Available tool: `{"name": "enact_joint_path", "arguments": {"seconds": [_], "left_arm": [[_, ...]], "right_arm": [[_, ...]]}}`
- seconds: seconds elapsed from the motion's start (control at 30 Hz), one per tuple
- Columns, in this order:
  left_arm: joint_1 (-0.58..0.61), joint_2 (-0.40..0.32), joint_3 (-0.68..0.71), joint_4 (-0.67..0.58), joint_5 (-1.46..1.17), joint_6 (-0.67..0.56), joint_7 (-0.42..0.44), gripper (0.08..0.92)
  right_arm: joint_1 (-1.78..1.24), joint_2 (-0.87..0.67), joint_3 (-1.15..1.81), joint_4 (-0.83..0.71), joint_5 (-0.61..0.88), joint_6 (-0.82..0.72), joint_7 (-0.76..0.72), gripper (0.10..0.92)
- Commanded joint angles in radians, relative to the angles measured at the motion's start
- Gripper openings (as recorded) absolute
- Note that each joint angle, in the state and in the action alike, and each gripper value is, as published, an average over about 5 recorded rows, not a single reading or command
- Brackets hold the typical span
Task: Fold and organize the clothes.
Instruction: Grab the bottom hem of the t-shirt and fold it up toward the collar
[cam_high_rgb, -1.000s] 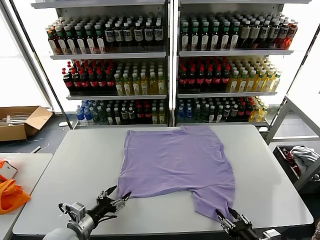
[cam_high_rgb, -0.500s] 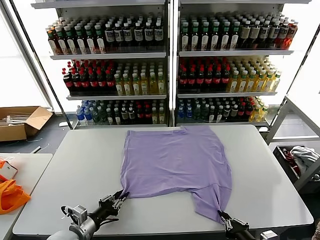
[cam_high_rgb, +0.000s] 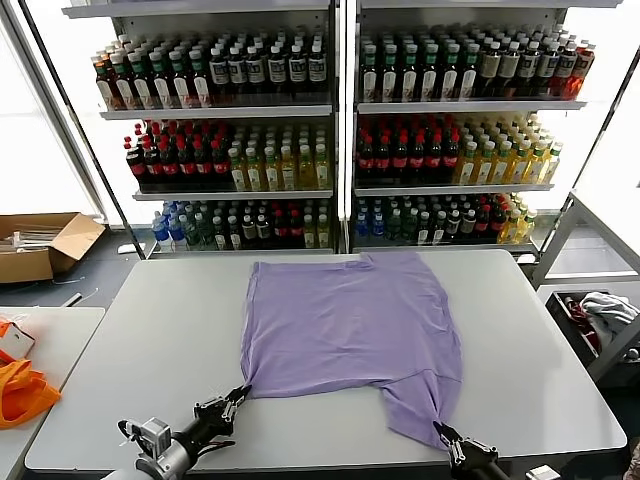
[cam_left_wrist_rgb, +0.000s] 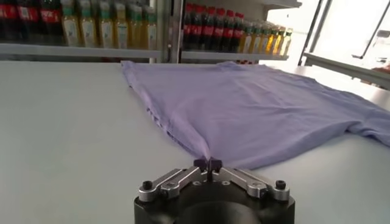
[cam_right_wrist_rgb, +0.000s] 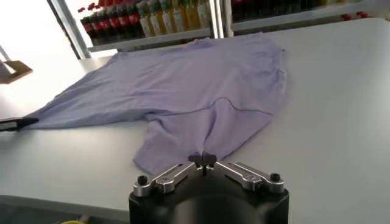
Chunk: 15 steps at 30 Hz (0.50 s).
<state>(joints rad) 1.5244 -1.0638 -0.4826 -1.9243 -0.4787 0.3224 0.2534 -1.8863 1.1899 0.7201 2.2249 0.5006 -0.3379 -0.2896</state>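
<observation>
- On the grey tabletop (cam_high_rgb: 150, 330), the lavender T-shirt (cam_high_rgb: 350, 330) lies spread flat, plain side up, its long axis running from left to right.
- Left pincer (cam_high_rgb: 238, 397): closed on the shirt's near left corner.
- Right pincer (cam_high_rgb: 443, 435): closed on the near right sleeve tip.
- The garment lies wholly beyond both pincers; a fold would probably carry the near edge away from the robot.
- A cardboard box (cam_high_rgb: 40, 243) left of the tabletop holds flat items, unidentifiable.

Bright backlit windows, perhaps overexposed.
</observation>
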Motion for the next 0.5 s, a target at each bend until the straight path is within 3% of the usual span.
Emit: {"name": "enact_joint_path", "arguments": {"seconds": [0.03,0.5], "left_arm": [[0.114,0.0,-0.071,-0.148,-0.002,0.008,-0.003,0.098],[0.317,0.075,-0.238,-0.326,0.004,0.023,0.0,0.087]], "right_arm": [[-0.095,0.011,0.042,0.088,0.044,0.055,-0.073,0.106],[-0.265,0.004,0.158,0.135,0.048,0.129,-0.12,0.106]]}}
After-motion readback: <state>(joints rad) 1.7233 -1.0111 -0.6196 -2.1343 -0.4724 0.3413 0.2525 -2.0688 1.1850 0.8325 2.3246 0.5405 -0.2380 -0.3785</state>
